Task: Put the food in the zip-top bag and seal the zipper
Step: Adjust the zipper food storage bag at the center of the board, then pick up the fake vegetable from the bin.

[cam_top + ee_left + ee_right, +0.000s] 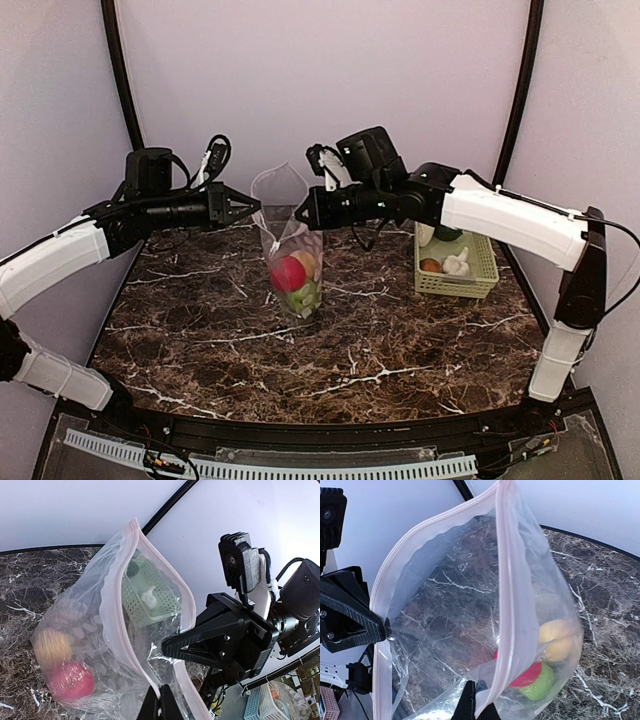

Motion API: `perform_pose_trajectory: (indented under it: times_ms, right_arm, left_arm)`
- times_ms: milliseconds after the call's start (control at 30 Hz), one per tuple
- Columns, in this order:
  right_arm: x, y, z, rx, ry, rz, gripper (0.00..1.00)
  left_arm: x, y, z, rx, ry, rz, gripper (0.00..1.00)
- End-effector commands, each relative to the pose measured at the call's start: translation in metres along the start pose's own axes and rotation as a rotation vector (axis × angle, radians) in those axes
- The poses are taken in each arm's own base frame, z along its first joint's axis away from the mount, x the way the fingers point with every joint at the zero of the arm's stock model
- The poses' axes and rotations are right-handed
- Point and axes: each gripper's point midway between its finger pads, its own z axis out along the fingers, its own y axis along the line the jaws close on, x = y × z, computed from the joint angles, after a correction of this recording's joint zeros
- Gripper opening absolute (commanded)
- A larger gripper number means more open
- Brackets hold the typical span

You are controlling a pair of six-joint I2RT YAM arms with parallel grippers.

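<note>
The clear zip-top bag [290, 245] hangs above the marble table, mouth up and pulled open between my two grippers. My left gripper [256, 208] is shut on one side of the rim, its tips [161, 700] pinching the pink zipper [109, 632]. On the opposite side my right gripper [300, 212] is shut on the rim too, pinching plastic just below the zipper [509, 630] at the bottom of its own view [476, 702]. Inside the bag lie a red apple [288, 272], an orange [557, 640] and a green apple [542, 685].
A pale green lattice basket [480, 280] stands at the right back of the table. It holds garlic [457, 264], a brown piece [430, 265] and a dark green piece [448, 233]. Walls close in behind and on both sides.
</note>
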Motion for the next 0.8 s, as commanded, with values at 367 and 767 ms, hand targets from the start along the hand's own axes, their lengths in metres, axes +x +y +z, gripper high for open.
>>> perform_pose_trajectory:
  times_ms: [367,767]
  right_arm:
    - [-0.024,-0.024,-0.066,0.157,-0.103,-0.087,0.6]
    - [-0.013,-0.141,-0.148,0.509,-0.112,-0.014,0.94]
  left_arm:
    - [0.004,0.01,0.002,-0.072,0.084,0.177,0.01]
    - [0.001,0.004,-0.011,-0.041,0.02,0.332,0.01]
